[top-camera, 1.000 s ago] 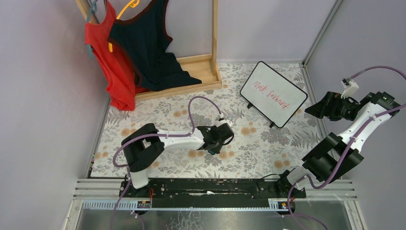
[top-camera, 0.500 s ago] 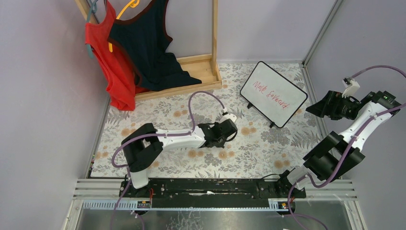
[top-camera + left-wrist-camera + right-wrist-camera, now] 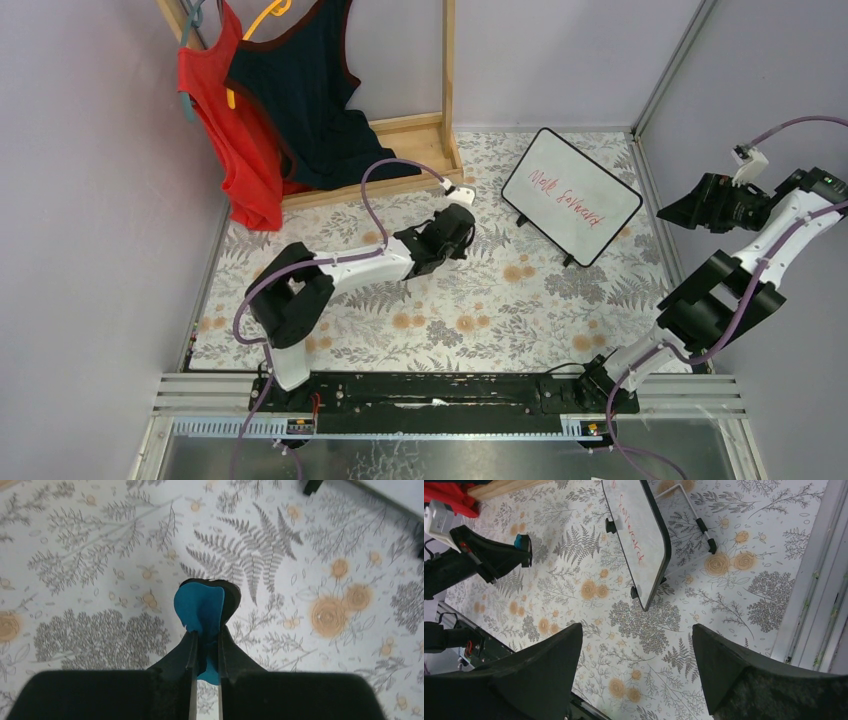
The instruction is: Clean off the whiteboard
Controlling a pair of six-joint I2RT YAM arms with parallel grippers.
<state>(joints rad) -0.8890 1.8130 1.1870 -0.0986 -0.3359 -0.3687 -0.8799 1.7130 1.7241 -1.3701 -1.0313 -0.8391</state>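
Observation:
The whiteboard (image 3: 571, 196) stands tilted on small black feet at the back right of the flowered table, with red writing across it. The right wrist view shows the whiteboard (image 3: 636, 530) from its side. My left gripper (image 3: 455, 228) hovers left of the board, apart from it, shut on a small blue eraser (image 3: 200, 607) that sticks out past the fingertips. The same gripper (image 3: 205, 635) shows the eraser pinched between both fingers. My right gripper (image 3: 668, 212) hangs open near the right wall, beyond the board's right end, with nothing between its fingers (image 3: 544, 665).
A wooden rack base (image 3: 400, 150) sits at the back left, with a red top (image 3: 225, 130) and a dark top (image 3: 310, 100) hanging over it. A metal wall rail (image 3: 650, 190) runs close behind the board's right side. Walls enclose the table.
The left gripper closed on the blue eraser, lifted it off the table and carried it back toward the whiteboard. The right arm drew slightly right and back.

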